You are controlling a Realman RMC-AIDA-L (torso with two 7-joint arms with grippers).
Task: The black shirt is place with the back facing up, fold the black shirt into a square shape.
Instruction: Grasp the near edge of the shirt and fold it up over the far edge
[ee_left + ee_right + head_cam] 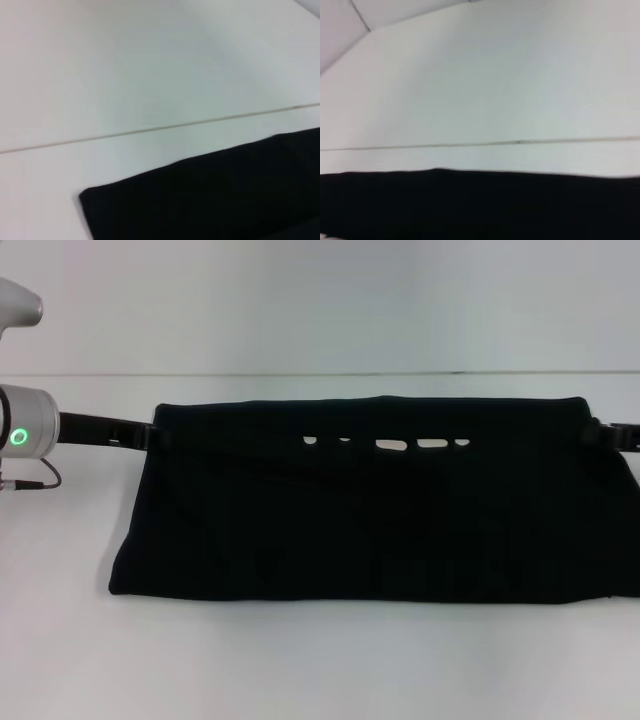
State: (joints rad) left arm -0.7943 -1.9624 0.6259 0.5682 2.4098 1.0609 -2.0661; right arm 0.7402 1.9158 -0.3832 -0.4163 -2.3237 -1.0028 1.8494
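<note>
Both arms reaching in from the sides

The left arm (30, 430) is extending level toward the middle, its silver wrist showing a green ring light, and the left gripper (150, 433) is sitting at the upper left corner of the shirt (370, 530). The right gripper (605, 435) is sitting at the upper right corner, only its dark tip showing. Whether either gripper is pinching the cloth is unclear.

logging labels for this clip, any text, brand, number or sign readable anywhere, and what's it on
None readable.
White marks on the black shirt: a short row of blobs near its far edge, too blurred to read as letters.
Green ring light on the left arm: a lit indicator, no text.
Wrist views: no text on shirt or table.
</note>
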